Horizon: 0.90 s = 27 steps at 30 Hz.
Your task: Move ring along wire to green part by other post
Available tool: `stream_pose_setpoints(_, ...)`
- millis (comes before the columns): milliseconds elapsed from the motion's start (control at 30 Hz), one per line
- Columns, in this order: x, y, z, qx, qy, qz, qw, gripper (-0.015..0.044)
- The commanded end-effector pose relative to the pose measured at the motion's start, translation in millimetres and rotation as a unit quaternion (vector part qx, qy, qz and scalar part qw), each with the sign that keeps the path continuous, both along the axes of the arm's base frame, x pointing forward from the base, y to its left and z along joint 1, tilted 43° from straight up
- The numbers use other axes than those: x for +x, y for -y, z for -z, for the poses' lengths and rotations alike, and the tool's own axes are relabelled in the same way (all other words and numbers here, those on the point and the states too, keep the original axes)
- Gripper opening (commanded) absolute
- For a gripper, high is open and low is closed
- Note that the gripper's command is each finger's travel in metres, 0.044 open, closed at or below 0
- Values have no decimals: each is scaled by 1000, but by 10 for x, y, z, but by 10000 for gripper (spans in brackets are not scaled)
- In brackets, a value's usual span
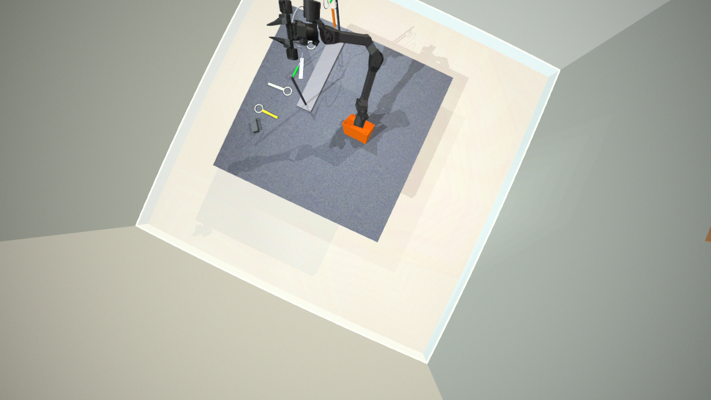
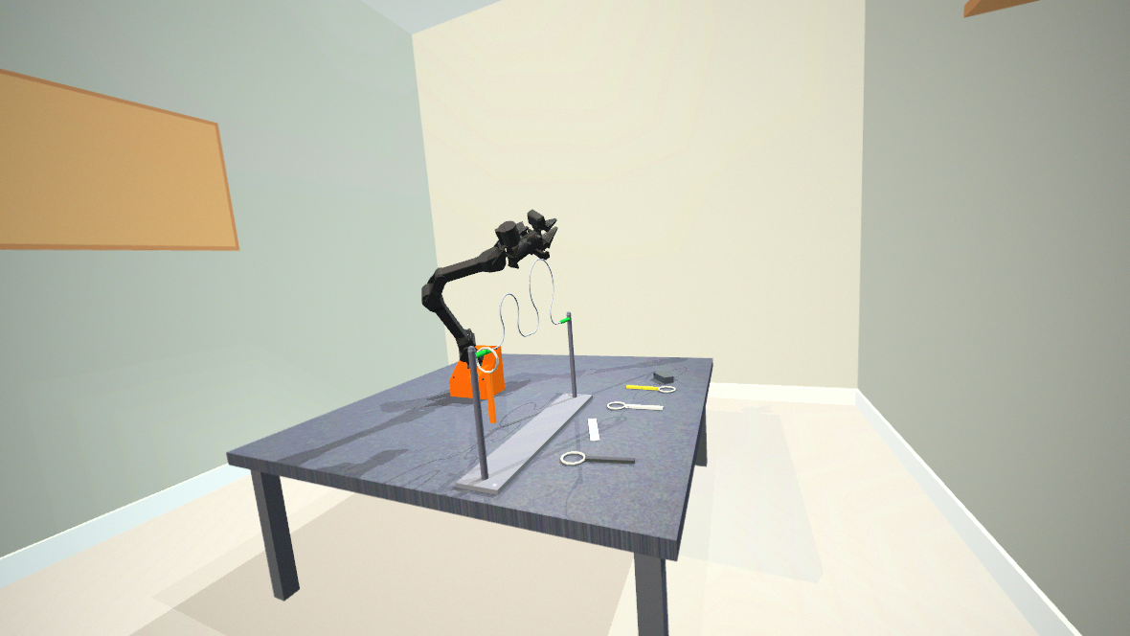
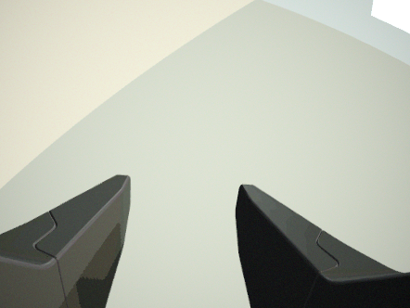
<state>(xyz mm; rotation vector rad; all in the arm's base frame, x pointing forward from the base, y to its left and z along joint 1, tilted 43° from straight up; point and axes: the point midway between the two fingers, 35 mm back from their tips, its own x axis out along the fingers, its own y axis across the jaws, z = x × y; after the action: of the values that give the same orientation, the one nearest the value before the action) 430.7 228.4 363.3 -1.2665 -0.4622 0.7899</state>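
The ring (image 2: 498, 361) hangs on the near green part (image 2: 484, 353) beside the near post (image 2: 479, 419) (image 1: 338, 20). Its orange handle (image 2: 490, 399) (image 1: 333, 17) points down. The far green part (image 2: 564, 321) (image 1: 295, 71) is beside the far post (image 2: 572, 355) (image 1: 299, 91). The thin grey wire (image 2: 527, 335) winds between them with two humps. My gripper (image 1: 269, 31) (image 2: 555, 225) (image 3: 185, 181) is open and empty, high up and away from the handle. In the exterior view it overlaps the top of the tall hump; I cannot tell the gap. The arm hides much of the wire in the top view.
The posts stand on a grey base plate (image 2: 529, 442) (image 1: 318, 79). Beyond it lie loose rings with a yellow handle (image 2: 642, 387) (image 1: 270, 114), a white handle (image 2: 644, 407) (image 1: 275, 86) and a black handle (image 2: 610, 459), a white strip (image 2: 593, 429) and a dark block (image 2: 663, 376) (image 1: 255, 125).
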Motion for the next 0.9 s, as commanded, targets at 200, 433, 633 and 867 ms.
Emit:
stream_pose_setpoints(200,-44,962,-397,-27,110,48,992,160)
stream_pose_setpoints(433,-166,1552,-602,-57,172,87,980,160)
stream_pose_setpoints(633,-309,2077,-733,-89,214,127,964,160)
stream_pose_setpoints(867,-559,2619,-861,-135,258,173,941,160)
